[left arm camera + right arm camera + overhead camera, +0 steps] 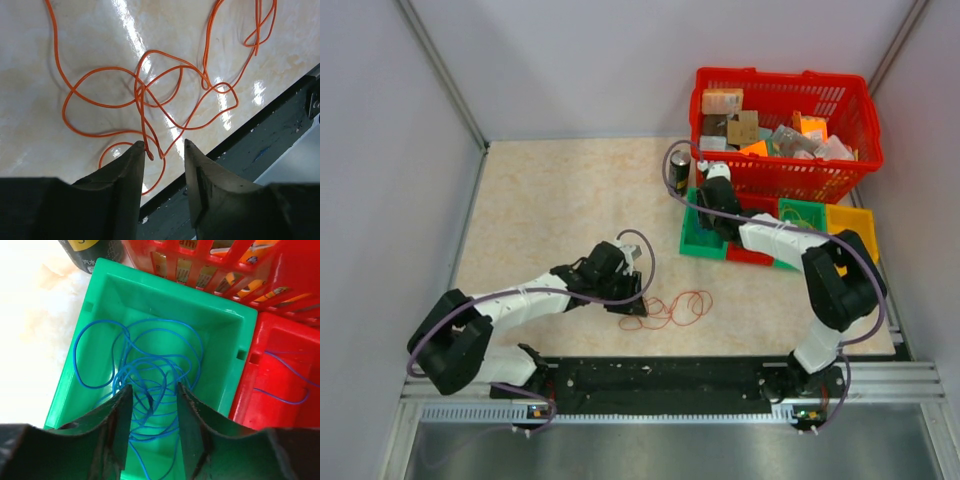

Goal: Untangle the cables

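Basket point(280, 262) abuts green bin point(170, 290) w/ blue cables point(131, 347); prob. can point(95, 250) beside.

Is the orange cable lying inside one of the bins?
No, the orange cable lies loose on the beige table before the left gripper.

Even, diffuse overhead light fills the top view, leaving only faint shadows. Ahead of the left claw point(165, 145), white glare streaks the glossy desk point(30, 125) and the orange cable point(141, 95) casts soft shadows. Up-left of the right claw point(154, 387) the desk blows out white; both claws themselves look dark and soft.
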### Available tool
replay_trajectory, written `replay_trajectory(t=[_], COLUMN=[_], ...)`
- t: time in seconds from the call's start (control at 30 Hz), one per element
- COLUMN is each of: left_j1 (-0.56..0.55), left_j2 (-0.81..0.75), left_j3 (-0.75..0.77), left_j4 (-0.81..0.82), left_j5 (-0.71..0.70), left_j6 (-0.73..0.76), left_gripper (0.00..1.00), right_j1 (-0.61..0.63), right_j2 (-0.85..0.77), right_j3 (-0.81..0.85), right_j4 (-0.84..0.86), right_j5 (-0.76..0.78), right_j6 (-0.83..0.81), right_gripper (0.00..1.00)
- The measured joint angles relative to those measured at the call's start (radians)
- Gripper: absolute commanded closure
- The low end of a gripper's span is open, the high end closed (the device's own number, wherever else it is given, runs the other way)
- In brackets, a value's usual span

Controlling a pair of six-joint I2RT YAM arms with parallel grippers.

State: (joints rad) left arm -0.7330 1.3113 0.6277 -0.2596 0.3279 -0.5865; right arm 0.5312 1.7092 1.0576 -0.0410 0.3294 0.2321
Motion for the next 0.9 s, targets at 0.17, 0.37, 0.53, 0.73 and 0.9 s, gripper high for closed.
replay_trajectory(t=[0.17,0.37,0.53,0.73,0.9], left_j1=[-0.008,-0.009,-0.009,-0.010,-0.010], left_j2=[0.013,0.014,-0.006,-0.187,-0.304], left_j3=[0.000,0.005,0.035,0.086,0.169], left_j4=[0.022,0.020,0.006,-0.017,-0.037], left_j5=[-0.003,-0.006,-0.003,-0.002,-0.003], left_j6=[-0.003,0.005,0.013,0.043,0.074], left_gripper=[0.87,1.00,1.00,1.00,1.00], right_j1=[0.048,0.213,0.250,0.262,0.264], right_j2=[-0.036,-0.259,-0.498,-0.563,-0.595], right_j3=[0.025,-0.014,-0.236,-0.557,-0.600], right_j4=[-0.096,-0.197,-0.150,-0.023,0.063], right_j5=[0.058,0.046,-0.141,-0.450,-0.557], right_j6=[-0.036,-0.014,0.090,0.180,0.218], right_gripper=[0.22,0.19,0.19,0.20,0.20])
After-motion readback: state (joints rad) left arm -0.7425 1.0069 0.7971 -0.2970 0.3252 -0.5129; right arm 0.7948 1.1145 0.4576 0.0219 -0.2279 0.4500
